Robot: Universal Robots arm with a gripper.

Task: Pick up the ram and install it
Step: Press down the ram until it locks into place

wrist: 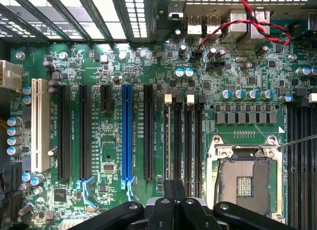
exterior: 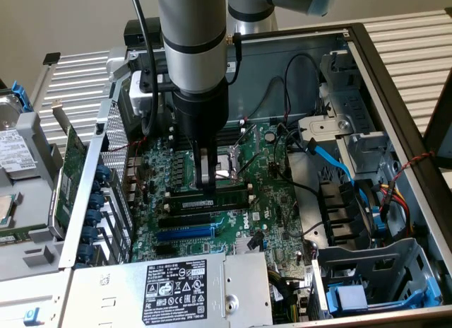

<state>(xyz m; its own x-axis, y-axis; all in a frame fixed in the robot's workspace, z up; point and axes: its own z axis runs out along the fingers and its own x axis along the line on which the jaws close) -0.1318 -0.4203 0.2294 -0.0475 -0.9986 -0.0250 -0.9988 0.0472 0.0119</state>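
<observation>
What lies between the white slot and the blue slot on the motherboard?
In the wrist view, between the white slot and the blue slot stand two long black slots and, nearest the blue one, a shorter black slot.

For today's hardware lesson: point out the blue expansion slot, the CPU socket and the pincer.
blue expansion slot (wrist: 127,133): wrist view, middle of its length.
CPU socket (wrist: 243,179): wrist view, centre of the contact field.
pincer (exterior: 207,189): exterior view, between its fingertips.

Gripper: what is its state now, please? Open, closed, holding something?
Gripper: jaws closed, low over the memory slots; whether it holds the ram cannot be told.
</observation>
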